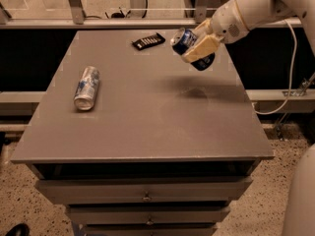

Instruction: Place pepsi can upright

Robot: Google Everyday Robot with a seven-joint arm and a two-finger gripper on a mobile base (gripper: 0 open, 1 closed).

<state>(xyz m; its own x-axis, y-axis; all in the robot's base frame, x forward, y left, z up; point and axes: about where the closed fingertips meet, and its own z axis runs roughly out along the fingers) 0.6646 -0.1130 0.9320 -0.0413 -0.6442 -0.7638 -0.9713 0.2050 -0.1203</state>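
The pepsi can (189,44) is dark blue with a silver top. It hangs tilted in the air above the far right part of the grey table (142,112), its top pointing up and left. My gripper (199,48) reaches in from the right and is shut on the can, with a tan finger (201,48) across its side. The can's shadow falls on the table below it.
A slimmer silver-and-light-blue can (87,88) lies on its side at the table's left. A dark snack packet (148,41) lies near the far edge. Drawers run below the table front. A railing stands behind the table.
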